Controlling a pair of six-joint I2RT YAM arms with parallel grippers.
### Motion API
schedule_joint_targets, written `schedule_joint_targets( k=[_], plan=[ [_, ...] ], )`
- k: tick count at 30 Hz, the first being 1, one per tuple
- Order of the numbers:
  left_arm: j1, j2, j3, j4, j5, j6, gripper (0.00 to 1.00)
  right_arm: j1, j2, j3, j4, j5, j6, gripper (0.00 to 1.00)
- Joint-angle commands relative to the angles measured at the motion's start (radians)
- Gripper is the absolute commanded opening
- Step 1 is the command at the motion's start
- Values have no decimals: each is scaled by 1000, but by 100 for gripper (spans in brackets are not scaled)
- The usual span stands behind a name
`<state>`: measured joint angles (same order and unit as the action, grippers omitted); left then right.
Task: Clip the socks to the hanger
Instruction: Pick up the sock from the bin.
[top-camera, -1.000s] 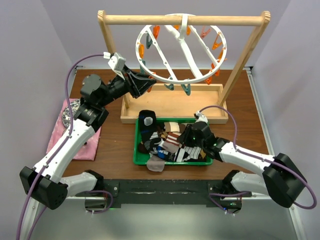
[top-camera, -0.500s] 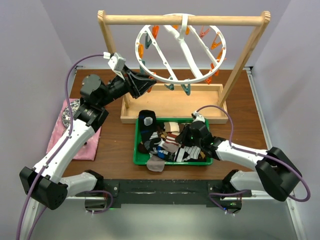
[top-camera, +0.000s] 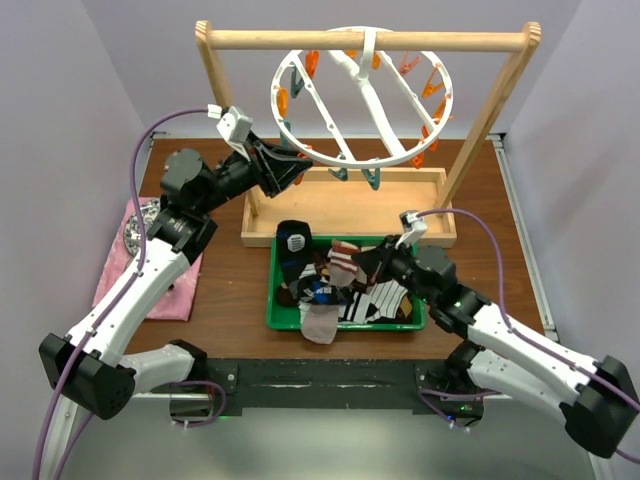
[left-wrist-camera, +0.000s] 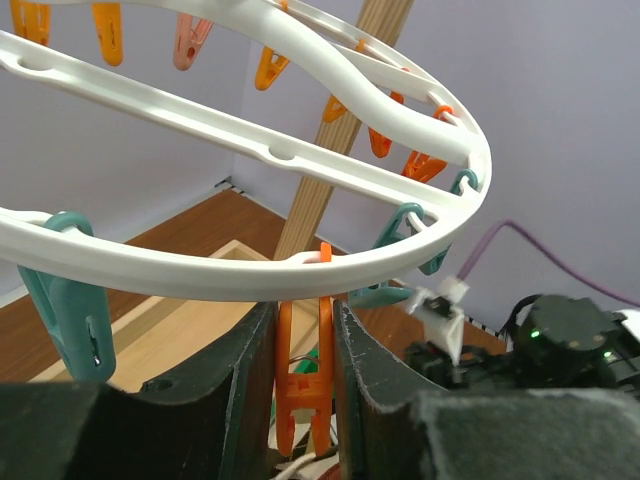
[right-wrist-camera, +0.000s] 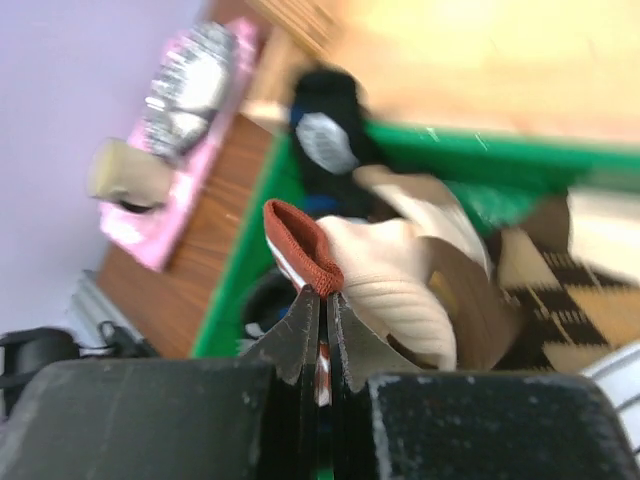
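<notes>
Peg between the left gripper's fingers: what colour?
Orange peg, clearest in the left wrist view.

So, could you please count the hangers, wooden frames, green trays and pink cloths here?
Hanger: 1
Wooden frame: 1
Green tray: 1
Pink cloth: 1
Total: 4
</notes>
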<state>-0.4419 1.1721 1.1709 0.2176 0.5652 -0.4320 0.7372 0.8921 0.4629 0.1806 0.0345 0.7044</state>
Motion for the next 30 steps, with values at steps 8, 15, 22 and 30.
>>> schedule_joint_targets(
  k=[8, 15, 22, 30],
  plan=[
    [-4, 4, 39, -24, 38, 24, 0, 252, 17, 384, -286, 178, -421, 0],
    [-6, -12, 39, -38, 41, 24, 0, 251, -8, 320, -291, 347, -408, 0],
    [-4, -20, 36, -20, 48, 7, 0, 251, 44, 231, -363, 355, -343, 15],
    [-4, -28, 21, -8, 56, -1, 0, 251, 38, 145, -362, 298, -197, 51]
  ],
)
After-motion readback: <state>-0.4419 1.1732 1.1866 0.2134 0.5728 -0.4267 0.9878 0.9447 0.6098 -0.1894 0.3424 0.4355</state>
